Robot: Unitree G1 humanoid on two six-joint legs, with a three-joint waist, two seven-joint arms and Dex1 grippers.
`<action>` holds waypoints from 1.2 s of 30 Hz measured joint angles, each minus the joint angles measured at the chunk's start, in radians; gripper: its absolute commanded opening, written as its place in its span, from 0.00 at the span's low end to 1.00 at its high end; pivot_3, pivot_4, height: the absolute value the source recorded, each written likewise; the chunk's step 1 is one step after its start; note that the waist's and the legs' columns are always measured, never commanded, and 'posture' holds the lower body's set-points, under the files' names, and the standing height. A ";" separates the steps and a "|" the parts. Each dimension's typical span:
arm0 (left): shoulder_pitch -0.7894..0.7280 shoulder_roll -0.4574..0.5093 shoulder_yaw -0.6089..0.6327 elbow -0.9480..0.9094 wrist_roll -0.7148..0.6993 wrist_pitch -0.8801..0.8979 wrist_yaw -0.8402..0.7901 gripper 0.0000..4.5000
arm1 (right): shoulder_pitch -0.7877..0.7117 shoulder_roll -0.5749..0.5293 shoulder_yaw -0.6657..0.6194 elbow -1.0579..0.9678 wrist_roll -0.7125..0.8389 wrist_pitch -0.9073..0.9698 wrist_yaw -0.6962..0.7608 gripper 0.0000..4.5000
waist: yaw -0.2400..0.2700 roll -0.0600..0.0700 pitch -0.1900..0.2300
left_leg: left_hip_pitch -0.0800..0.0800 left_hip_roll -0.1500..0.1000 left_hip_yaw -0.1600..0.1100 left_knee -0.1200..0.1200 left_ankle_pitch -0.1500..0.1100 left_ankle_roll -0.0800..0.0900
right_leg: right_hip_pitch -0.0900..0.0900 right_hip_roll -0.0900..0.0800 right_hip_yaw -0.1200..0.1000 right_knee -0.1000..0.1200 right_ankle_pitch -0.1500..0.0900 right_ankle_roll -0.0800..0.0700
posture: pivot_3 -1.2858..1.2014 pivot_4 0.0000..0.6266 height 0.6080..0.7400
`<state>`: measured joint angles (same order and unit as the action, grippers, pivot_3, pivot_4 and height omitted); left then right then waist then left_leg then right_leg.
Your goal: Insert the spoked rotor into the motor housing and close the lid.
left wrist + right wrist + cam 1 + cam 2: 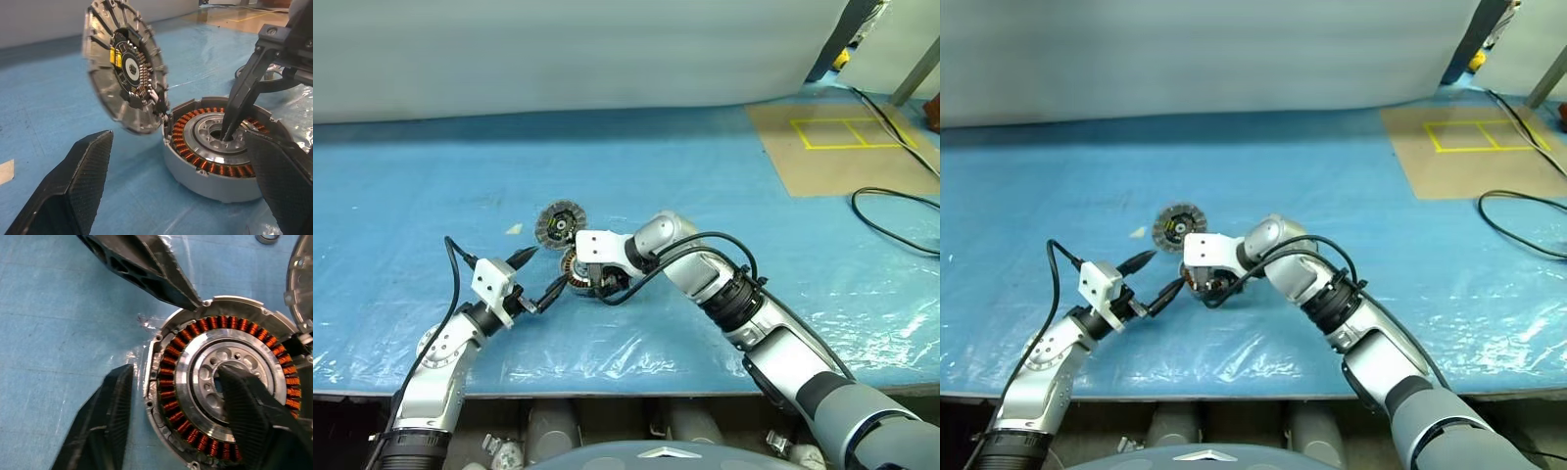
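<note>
One finger inside rotor (230, 396) hub (right wrist)

You've got a blue plastic sheet (724, 166) crinkled and glossy over the work surface, pale grey wall (558, 49) behind, brown board (832, 157) with yellow tape squares (847, 132) far right, black cable (901, 211) looping beside it, even overhead light

A robotics lab or workshop: blue plastic-sheeted surface (724, 186), yellow tape square (845, 133) on brown floor board (832, 166), loose black cables (891, 211).
</note>
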<state>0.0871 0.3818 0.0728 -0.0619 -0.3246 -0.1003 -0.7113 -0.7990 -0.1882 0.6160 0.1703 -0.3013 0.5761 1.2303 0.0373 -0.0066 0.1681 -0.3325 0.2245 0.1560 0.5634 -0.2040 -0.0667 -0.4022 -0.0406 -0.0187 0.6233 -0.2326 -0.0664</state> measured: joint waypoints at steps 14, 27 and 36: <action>-0.008 0.052 0.049 0.018 -0.017 0.000 -0.026 1.00 | -0.040 -0.187 -0.068 -0.149 0.202 0.145 0.118 0.99 | 0.005 0.000 0.001 | -0.012 0.000 -0.001 0.001 0.002 -0.004 | -0.010 0.001 -0.002 -0.001 0.001 0.000 | 0.52 0.24 1.00; 0.061 0.063 0.182 0.050 -0.047 0.045 0.039 1.00 | 0.138 -0.102 -0.284 -0.227 0.318 -0.014 -0.211 0.99 | 0.008 0.000 0.001 | -0.015 0.000 -0.001 0.006 0.002 -0.004 | -0.014 0.000 -0.002 0.000 0.001 0.000 | 0.52 0.24 1.00; -0.097 0.091 0.129 0.144 0.004 0.129 0.046 1.00 | 0.272 -0.126 -0.317 -0.227 0.339 -0.077 -0.326 0.99 | 0.008 0.000 0.001 | -0.016 -0.001 -0.002 0.006 0.002 -0.004 | -0.014 0.000 -0.002 -0.001 0.001 0.001 | 0.52 0.24 1.00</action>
<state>-0.0098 0.4726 0.2013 0.0823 -0.3203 0.0291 -0.6655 -0.5267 -0.3146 0.2992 -0.0567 0.0381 0.4989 0.9040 0.0452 -0.0066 0.1689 -0.3488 0.2238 0.1540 0.5690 -0.2018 -0.0708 -0.4164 -0.0403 -0.0203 0.6227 -0.2317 -0.0657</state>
